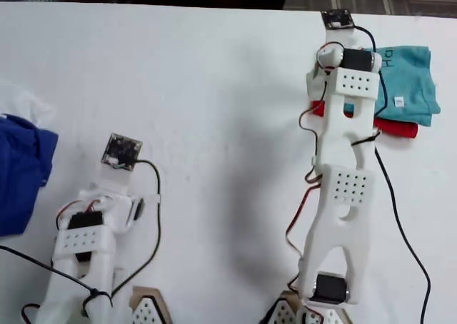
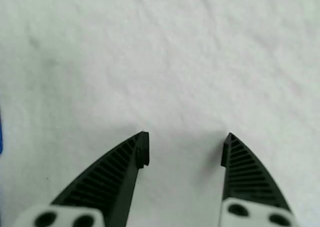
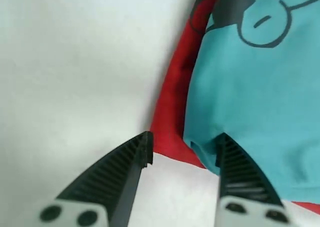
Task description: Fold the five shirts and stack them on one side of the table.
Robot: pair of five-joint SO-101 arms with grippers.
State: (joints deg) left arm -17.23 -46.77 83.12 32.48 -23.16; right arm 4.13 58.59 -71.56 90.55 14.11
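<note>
A: Where are the shirts?

B: 2 are folded and stacked at the right side of the surface: a teal shirt lying on a red shirt, whose edge sticks out beneath. A blue shirt lies crumpled at the left edge, not folded yet.

A: And the arms?

B: The right end effector is spread wide at the corner of the stack, one finger over the teal cloth, the other over bare surface just beside the red edge. It pinches nothing. The left end effector is spread too, hanging over bare surface, apart from the blue shirt.

A: How will the blue one handle?

B: Light, soft and limp, I'd judge. It will sag and bunch when lifted, so pinch 1 layer at a hem or shoulder seam. 2 spaced grips should keep it flat.
</note>
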